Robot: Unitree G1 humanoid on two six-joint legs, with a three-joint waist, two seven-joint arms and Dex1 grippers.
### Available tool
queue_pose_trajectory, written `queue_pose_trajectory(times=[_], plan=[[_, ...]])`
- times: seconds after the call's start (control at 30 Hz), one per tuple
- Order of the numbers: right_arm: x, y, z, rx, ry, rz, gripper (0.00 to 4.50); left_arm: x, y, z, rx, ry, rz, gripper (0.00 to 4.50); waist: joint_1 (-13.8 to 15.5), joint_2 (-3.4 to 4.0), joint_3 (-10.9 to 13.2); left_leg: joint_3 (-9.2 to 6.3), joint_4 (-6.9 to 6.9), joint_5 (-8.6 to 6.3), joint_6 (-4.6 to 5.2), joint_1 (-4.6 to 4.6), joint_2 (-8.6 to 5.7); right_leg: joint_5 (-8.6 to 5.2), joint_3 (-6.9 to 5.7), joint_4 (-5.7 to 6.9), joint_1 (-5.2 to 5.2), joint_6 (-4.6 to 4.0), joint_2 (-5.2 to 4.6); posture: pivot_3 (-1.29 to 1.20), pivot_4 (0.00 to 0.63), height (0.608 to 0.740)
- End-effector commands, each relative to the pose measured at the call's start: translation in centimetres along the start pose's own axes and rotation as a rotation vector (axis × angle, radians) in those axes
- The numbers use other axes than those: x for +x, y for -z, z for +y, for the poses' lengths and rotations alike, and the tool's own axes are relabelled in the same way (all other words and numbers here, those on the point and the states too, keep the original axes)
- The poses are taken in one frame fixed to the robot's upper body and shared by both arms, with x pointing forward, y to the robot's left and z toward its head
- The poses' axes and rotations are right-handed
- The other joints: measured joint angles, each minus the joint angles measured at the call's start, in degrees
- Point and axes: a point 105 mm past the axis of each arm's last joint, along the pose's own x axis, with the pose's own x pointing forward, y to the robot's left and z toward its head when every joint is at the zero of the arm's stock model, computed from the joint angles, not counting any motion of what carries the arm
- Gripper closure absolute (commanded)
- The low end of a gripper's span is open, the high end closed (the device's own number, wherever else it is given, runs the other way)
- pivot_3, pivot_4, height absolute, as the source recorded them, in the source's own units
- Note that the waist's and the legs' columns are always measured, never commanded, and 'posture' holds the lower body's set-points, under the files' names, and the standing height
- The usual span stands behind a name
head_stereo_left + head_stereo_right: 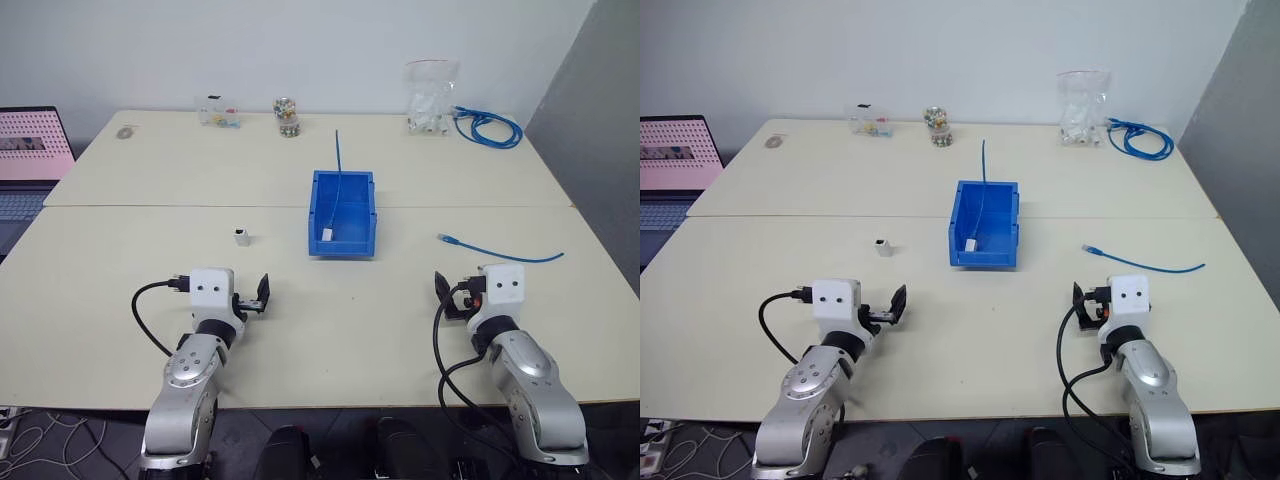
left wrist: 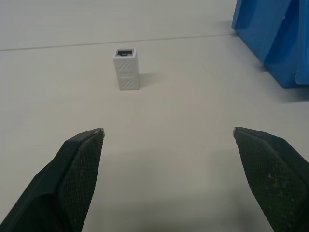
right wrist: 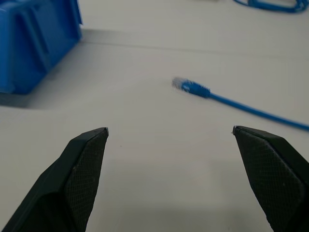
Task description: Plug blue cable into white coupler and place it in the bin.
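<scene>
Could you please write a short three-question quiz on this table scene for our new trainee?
1. True or false: the white coupler lies inside the bin.
2. Which gripper is nearer the blue cable: A left gripper, B right gripper?
3. Fill in: both grippers' jaws stand ____.

Key: 1 false, it stands on the table; 2 B; 3 open.

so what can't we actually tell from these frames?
- Blue cable: far end cut off by the right wrist view's edge; plug blurred.
- Bin: holds a thin cable with a white piece, too small in the eye views to tell if plugged.
- White coupler: socket interior dark in the left wrist view.
</scene>
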Motion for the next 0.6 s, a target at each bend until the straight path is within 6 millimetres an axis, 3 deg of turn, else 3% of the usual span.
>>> queue_pose_trajectory(times=[0.03,0.6], plan=[[-0.40,-0.81,-0.61,-0.028,0.024,-0.033,0.11,-0.34,-1.41,-0.43,0.006,0.020,-0.069,0.00,-0.02,0.00,0.00,-0.01,0.01,0.00,0.00,0.00,0.00,0.00,0.01,0.00,0.00,0.01,-0.02,0.00,0.150,0.740],[-0.66,-1.10,0.10,-0.037,-0.015,-0.059,0.11,-0.99,-1.37,-0.09,-0.031,-0.004,-0.075,0.00,-0.07,0.00,0.00,0.00,0.01,0.00,0.00,0.03,-0.01,0.01,0.00,0.01,0.00,0.02,0.00,0.00,0.150,0.740]])
